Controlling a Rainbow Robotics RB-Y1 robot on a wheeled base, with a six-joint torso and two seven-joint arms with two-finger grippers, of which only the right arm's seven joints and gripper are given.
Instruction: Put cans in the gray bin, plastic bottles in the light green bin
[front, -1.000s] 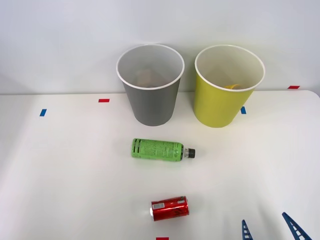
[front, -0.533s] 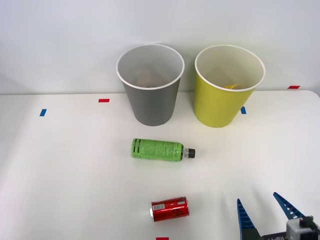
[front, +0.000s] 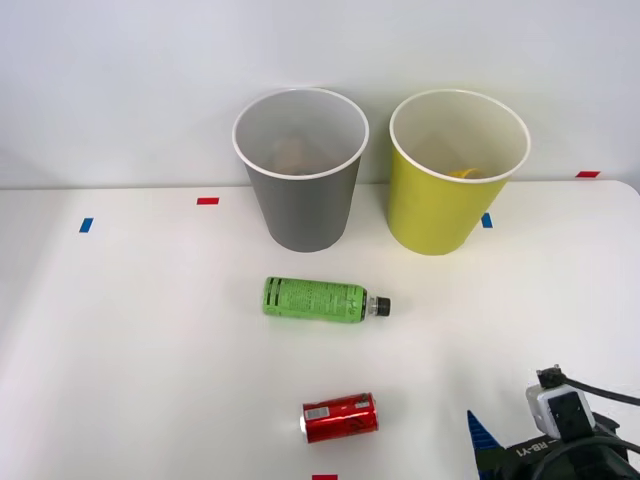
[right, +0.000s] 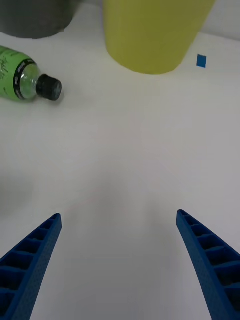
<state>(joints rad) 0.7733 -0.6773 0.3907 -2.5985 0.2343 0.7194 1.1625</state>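
The red can (front: 340, 417) lies on its side near the table's front edge. Farther back lies the green plastic bottle (front: 315, 299), its black cap pointing right. At the back stand the gray bin (front: 303, 205) and, to its right, the light green bin (front: 437, 210). My right gripper (front: 505, 432) is at the front right, to the right of the can and apart from it. In the right wrist view this gripper (right: 118, 217) is open with bare table between its fingers. Ahead of it are the bottle (right: 22, 77), the light green bin (right: 150, 35) and the gray bin (right: 35, 20).
Small red and blue tape marks dot the white table (front: 130, 340), including one blue mark (right: 201, 60) beside the light green bin. Something brownish lies inside the gray bin and something yellow inside the light green one. A white wall stands behind the bins.
My right arm has come farther in from the bottom right; its wrist now shows over the table. The can, the bottle and both bins have not moved.
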